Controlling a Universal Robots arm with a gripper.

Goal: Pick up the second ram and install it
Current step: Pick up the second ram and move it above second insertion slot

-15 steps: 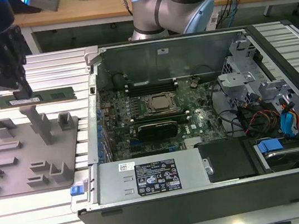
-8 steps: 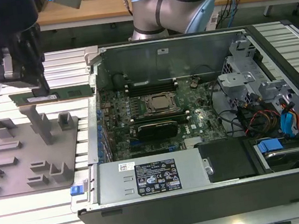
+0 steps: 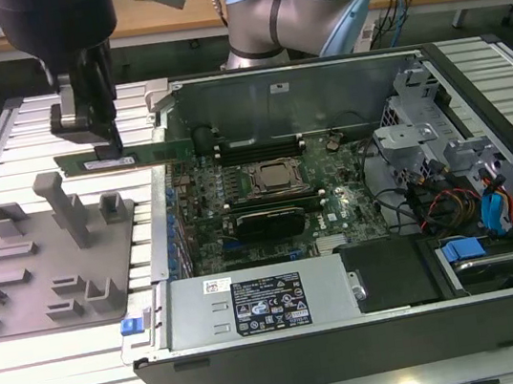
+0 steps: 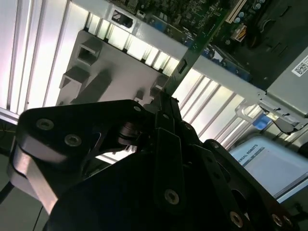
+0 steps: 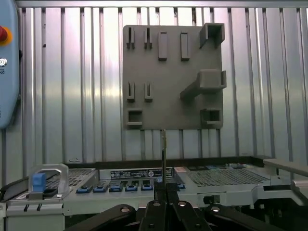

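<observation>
Evidently the gripper [image 3: 105,145] is clenched on the second ram [image 3: 149,154], one strip held level: the carry step, I judge. One grey tray [image 3: 18,276] lies at seven o'clock, one open case [image 3: 355,336] at four. Seating likely calls for squaring the strip's edge over a black slot [image 3: 260,150].

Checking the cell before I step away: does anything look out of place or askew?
Nothing stands out. The gripper holds the second ram level, between the grey tray and the open computer case.
</observation>
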